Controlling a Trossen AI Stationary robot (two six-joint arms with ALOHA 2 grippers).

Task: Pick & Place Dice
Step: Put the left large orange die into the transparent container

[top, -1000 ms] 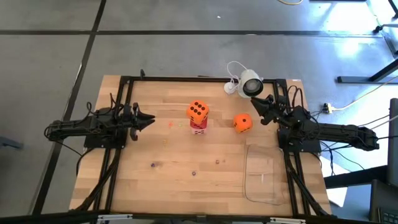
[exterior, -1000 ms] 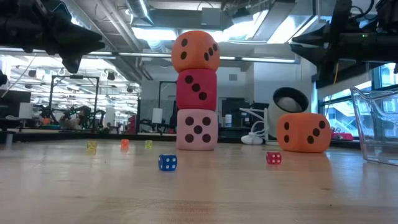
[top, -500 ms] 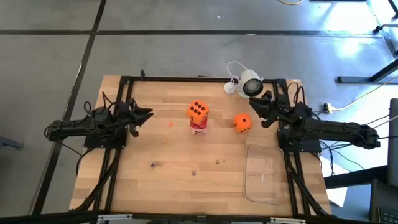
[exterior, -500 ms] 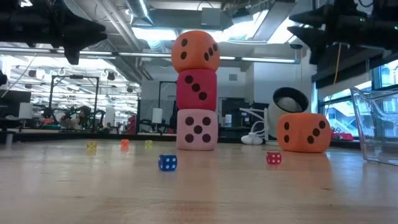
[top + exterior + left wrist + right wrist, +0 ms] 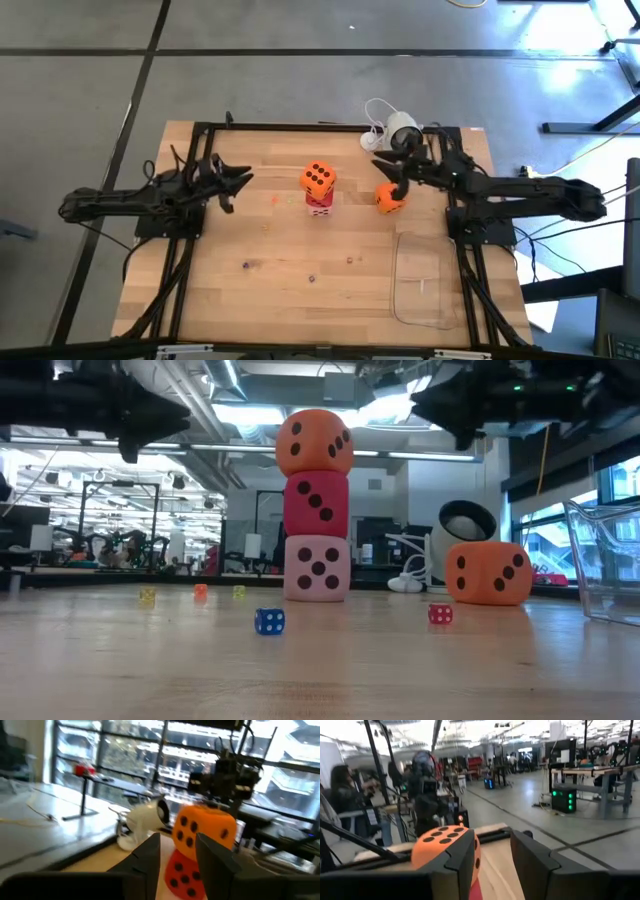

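Risk: three-high stack, orange foam die topping red die and pale pink die, topples if bumped. Right gripper above loose orange die, jaws parted, empty. Left gripper clear of stack, jaws parted, empty.

Two dark jointed arms; angular fingers
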